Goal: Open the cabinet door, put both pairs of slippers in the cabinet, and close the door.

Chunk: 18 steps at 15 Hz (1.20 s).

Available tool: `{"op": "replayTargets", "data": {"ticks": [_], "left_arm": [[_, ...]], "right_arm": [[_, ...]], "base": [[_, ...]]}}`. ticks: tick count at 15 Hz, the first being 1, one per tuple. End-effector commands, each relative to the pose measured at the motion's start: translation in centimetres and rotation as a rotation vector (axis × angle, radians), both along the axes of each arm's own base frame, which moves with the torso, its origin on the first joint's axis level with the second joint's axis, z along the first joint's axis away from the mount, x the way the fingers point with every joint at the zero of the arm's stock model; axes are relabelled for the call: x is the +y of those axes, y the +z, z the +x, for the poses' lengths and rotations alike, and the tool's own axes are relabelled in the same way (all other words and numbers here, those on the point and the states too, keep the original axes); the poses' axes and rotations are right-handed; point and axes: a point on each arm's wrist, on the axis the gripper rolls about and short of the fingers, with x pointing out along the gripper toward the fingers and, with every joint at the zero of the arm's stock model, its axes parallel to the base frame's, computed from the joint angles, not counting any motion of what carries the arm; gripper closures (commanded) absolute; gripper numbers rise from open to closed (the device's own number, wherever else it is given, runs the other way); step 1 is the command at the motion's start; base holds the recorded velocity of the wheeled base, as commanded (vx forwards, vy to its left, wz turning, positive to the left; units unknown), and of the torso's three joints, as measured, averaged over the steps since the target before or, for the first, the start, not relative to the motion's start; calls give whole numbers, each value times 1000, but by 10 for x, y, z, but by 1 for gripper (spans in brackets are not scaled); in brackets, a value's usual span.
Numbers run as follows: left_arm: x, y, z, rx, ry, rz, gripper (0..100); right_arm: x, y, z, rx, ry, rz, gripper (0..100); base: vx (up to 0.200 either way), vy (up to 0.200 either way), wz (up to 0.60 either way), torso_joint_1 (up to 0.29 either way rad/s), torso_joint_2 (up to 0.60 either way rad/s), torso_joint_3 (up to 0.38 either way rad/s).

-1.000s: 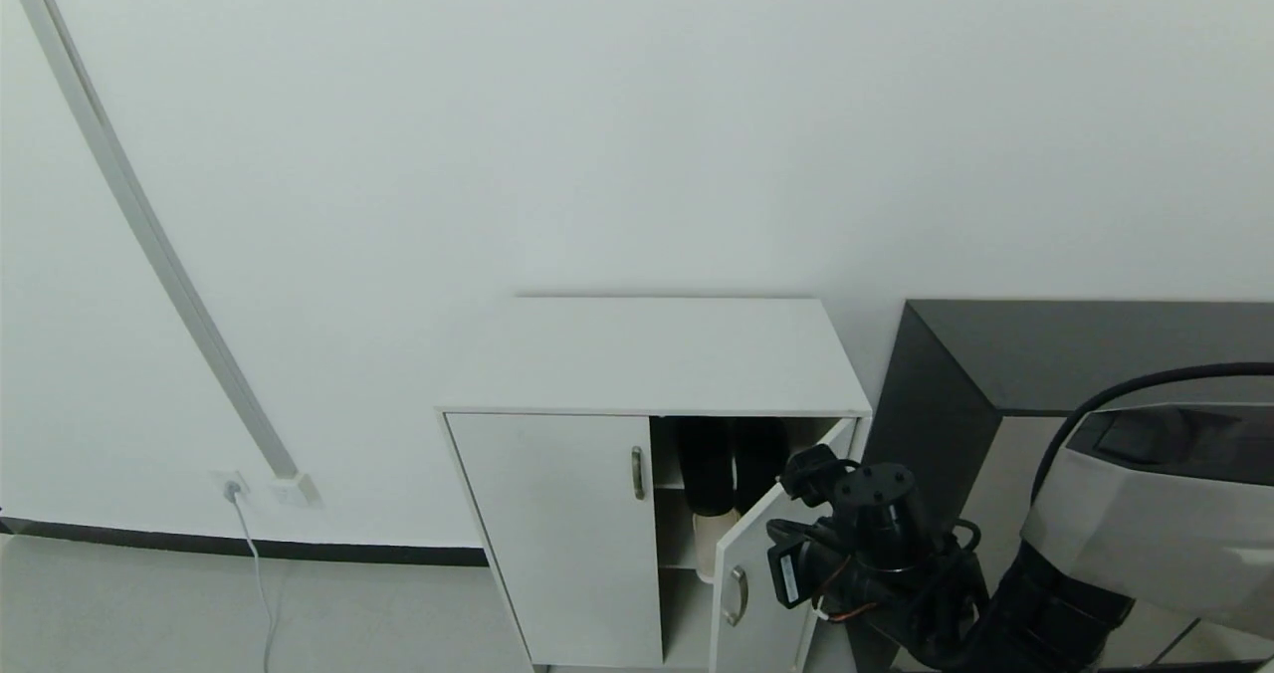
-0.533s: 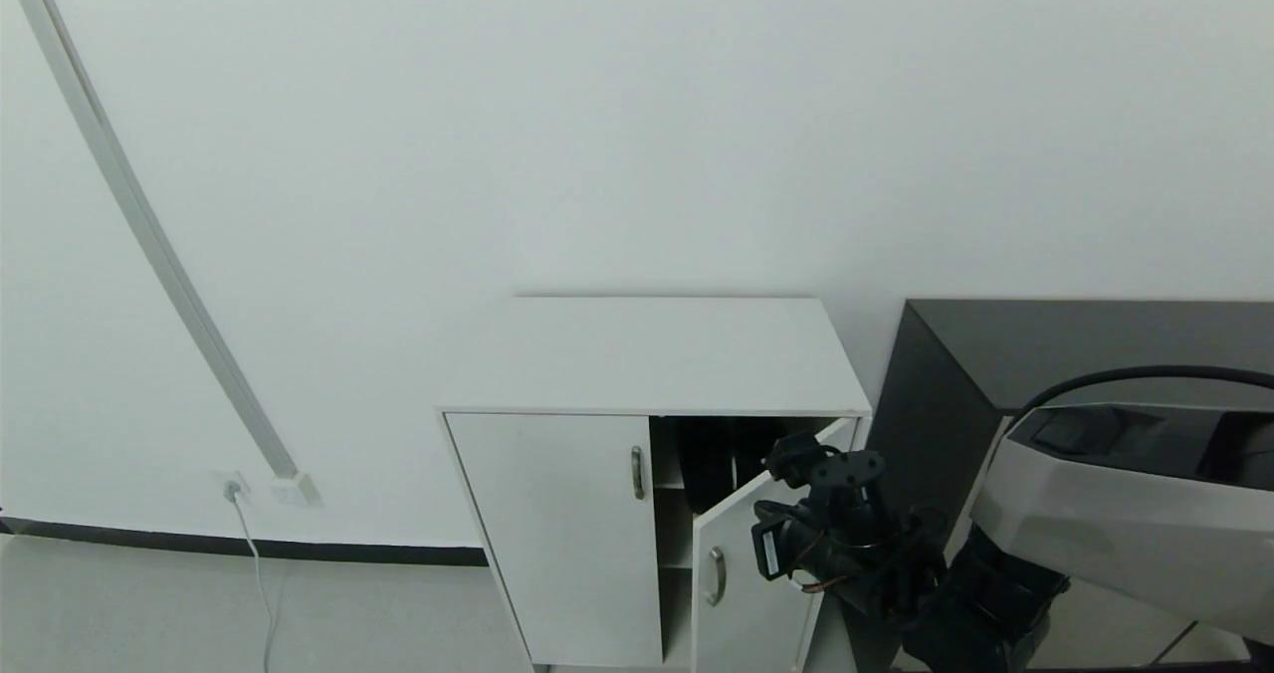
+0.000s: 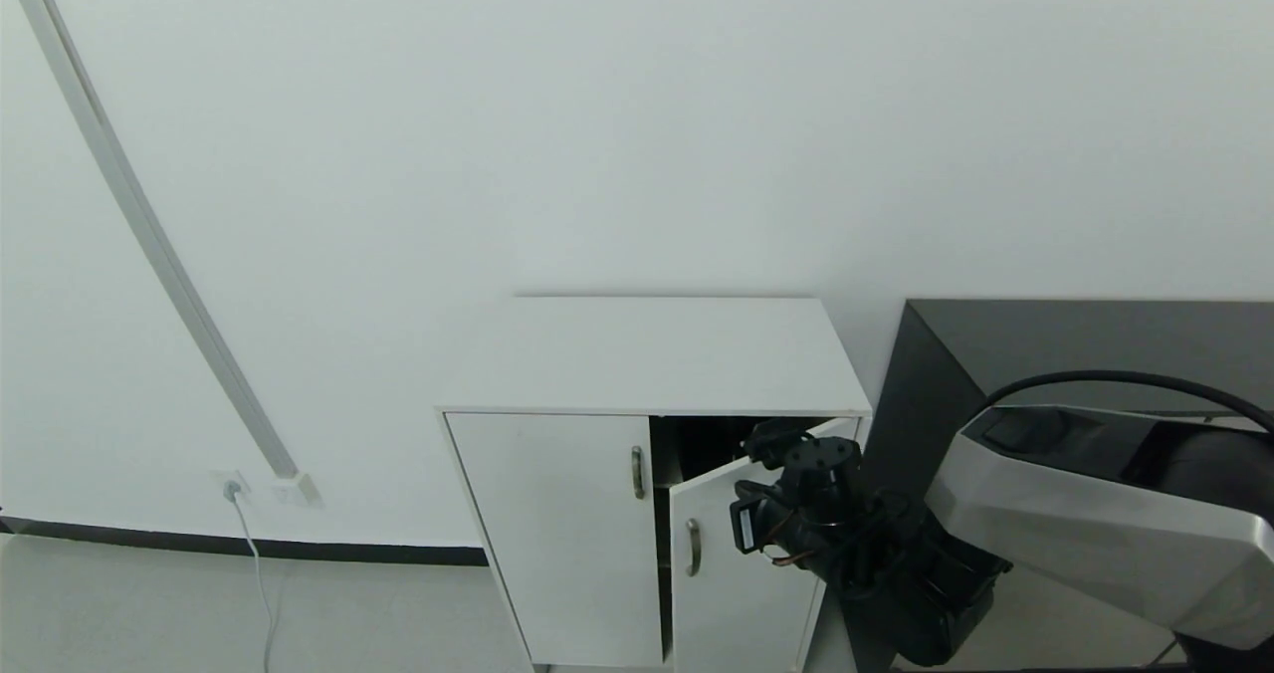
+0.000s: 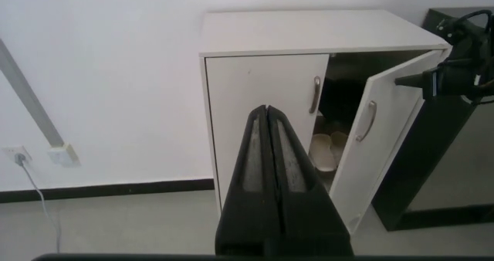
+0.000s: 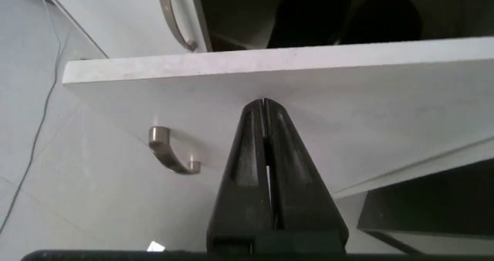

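You see the right pincer [image 5: 265,103], pressed together, with its tip at the outer face of the ajar cabinet door [image 5: 401,83]. The door handle [image 5: 171,149] lies beside the pincer, and the slippers [image 5: 309,18] sit beyond the door.

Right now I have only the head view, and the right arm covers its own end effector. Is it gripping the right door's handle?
Observer: No. The right wrist view shows the right end effector shut, with its tip at the door face, apart from the handle.
Operator: Any slippers inside?
Observer: Yes. Through the gap, the left wrist view shows light slippers low inside the cabinet.
Operator: And the left arm?
Observer: The left end effector is shut and held back from the cabinet, pointing at its front.
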Motion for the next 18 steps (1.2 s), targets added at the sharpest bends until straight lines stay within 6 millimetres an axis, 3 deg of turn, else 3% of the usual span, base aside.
{"op": "replayTargets", "data": {"ticks": [1, 10, 18], "left_arm": [[0, 0, 0, 0, 0, 0, 100], [0, 0, 0, 0, 19, -11, 100], [0, 0, 0, 1, 19, -14, 100]], "right_arm": [[4, -5, 9, 3, -6, -3, 100], [7, -17, 47, -3, -55, 1, 100], [6, -16, 70, -9, -86, 6, 100]], "base": [[0, 0, 0, 0, 0, 0], [0, 0, 0, 0, 0, 0], [0, 0, 0, 0, 0, 0]]}}
